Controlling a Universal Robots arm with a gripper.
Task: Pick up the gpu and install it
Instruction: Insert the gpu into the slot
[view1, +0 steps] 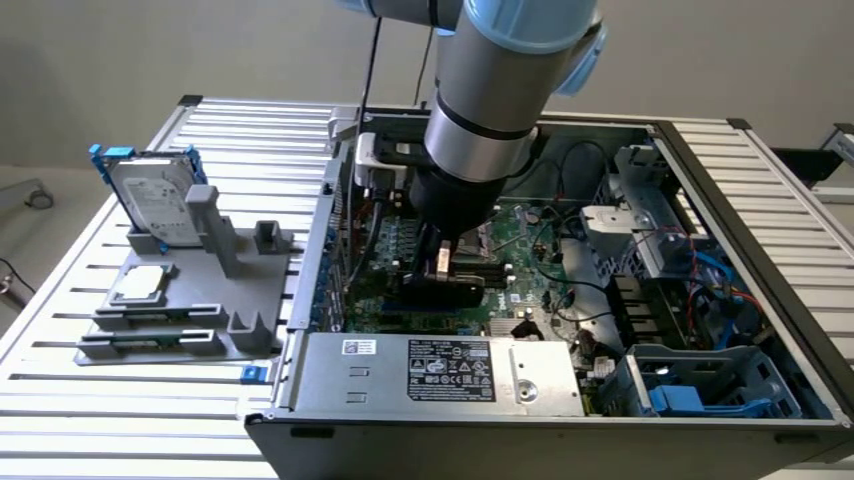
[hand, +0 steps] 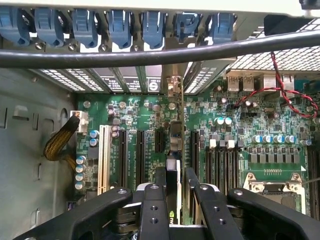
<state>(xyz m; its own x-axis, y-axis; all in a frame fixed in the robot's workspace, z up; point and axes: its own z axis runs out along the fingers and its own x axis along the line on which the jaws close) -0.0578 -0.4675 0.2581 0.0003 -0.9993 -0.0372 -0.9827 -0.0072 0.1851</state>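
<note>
The gripper (hand: 175, 176) is clamping the gpu (hand: 173, 197) edge-on inside the case (view1: 534, 440), holding it over the motherboard (hand: 130, 107) slots, bracket end towards the case's rear wall. The pick-up is looking done. Whether the card is seating in a slot I cannot tell, so installing is looking unfinished. The case is sitting on a slatted metal table (view1: 134, 420). Beside it, a grey rack (view1: 240, 300) is carrying a drive (view1: 154, 205) and a chip (view1: 140, 285). A plain wall (view1: 200, 50) is standing behind.

Claw (view1: 442, 272) on gpu (view1: 441, 292) — inside open case (view1: 561, 450)
</note>
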